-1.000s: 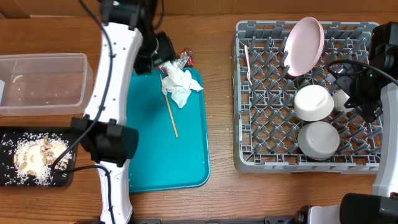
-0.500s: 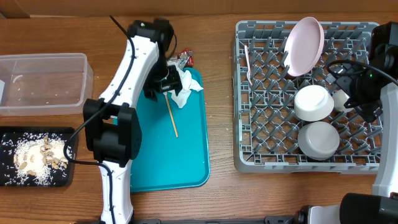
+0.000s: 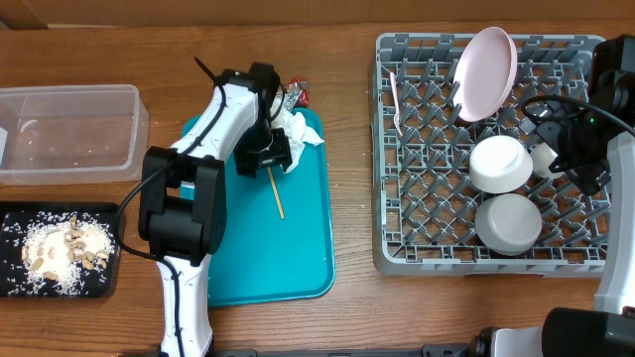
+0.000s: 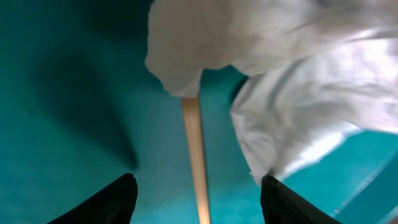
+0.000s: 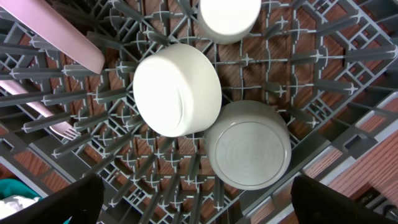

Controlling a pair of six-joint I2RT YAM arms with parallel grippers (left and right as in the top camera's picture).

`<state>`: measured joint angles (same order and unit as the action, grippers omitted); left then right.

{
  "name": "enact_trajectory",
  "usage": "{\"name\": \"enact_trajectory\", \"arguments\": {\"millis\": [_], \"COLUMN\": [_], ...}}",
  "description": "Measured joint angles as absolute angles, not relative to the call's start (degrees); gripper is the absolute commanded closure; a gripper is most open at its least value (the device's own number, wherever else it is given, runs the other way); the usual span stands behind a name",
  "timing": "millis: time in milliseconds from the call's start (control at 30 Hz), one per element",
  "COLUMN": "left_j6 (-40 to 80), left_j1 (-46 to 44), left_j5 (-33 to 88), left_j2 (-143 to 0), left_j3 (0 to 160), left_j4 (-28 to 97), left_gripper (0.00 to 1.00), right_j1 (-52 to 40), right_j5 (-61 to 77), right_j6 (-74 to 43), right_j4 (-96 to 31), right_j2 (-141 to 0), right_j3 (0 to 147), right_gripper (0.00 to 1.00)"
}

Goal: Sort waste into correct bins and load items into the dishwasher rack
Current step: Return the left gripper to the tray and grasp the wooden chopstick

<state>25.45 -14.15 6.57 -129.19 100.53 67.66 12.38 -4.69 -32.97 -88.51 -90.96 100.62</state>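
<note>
The crumpled white napkin (image 3: 294, 134) lies at the far right of the teal tray (image 3: 298, 248), and it also shows in the left wrist view (image 4: 280, 81). The red-and-silver foil wrapper (image 3: 296, 94) sits just behind it. My left gripper (image 3: 268, 157) is open and low over the tray (image 4: 198, 190). It straddles the top end of a thin wooden stick (image 4: 194, 137), with its right finger at the napkin's edge. Rice scraps (image 3: 55, 248) lie in the black tray (image 3: 10, 213). No carrot piece shows. My right gripper (image 5: 199, 199) is open and empty above the grey rack (image 3: 389, 198).
The clear tub (image 3: 74, 99) stands at the far left. The rack holds a plate (image 3: 484, 69) on edge, two overturned bowls (image 3: 499, 164) (image 3: 508, 223), a cup (image 5: 229, 15) and a fork (image 3: 396, 99). Bare wood lies between tray and rack.
My left gripper has come from behind the tray's far edge down onto the tray, beside the napkin and over the stick. The napkin has not visibly moved. The right arm has not moved.
</note>
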Motion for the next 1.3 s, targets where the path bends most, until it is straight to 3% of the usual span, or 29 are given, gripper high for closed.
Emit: {"name": "enact_trajectory", "arguments": {"millis": [233,500,600,667,933,1300], "left_j6": [25.45,25.12,24.91,25.06,25.50,31.94], "left_j1": [-13.89,-13.37,-13.37,-13.37,-13.37,-13.37], "left_j5": [6.17,5.30,5.26,5.26,5.32,1.04], "left_j2": [-127.92,-127.17,-127.17,-127.17,-127.20,-129.12], "left_j3": [96.97,95.53,95.53,95.53,96.36,110.85], "left_j4": [64.34,62.26,61.87,61.80,64.14,85.65], "left_gripper": [0.42,0.73,0.78,0.95,0.96,0.96], "right_j1": [12.38,12.38,12.38,12.38,12.38,12.38], "right_j5": [-4.67,-4.67,-4.67,-4.69,-4.64,-4.69], "right_j6": [-32.97,-32.95,-32.97,-32.97,-32.99,-32.97], "right_j4": [-88.53,-88.51,-88.51,-88.51,-88.51,-88.55], "right_j2": [-90.96,-90.96,-90.96,-90.96,-90.96,-90.96], "right_j3": [100.62,100.62,100.62,100.62,100.62,100.62], "right_gripper": [0.00,0.00,0.00,0.00,0.00,0.00]}}
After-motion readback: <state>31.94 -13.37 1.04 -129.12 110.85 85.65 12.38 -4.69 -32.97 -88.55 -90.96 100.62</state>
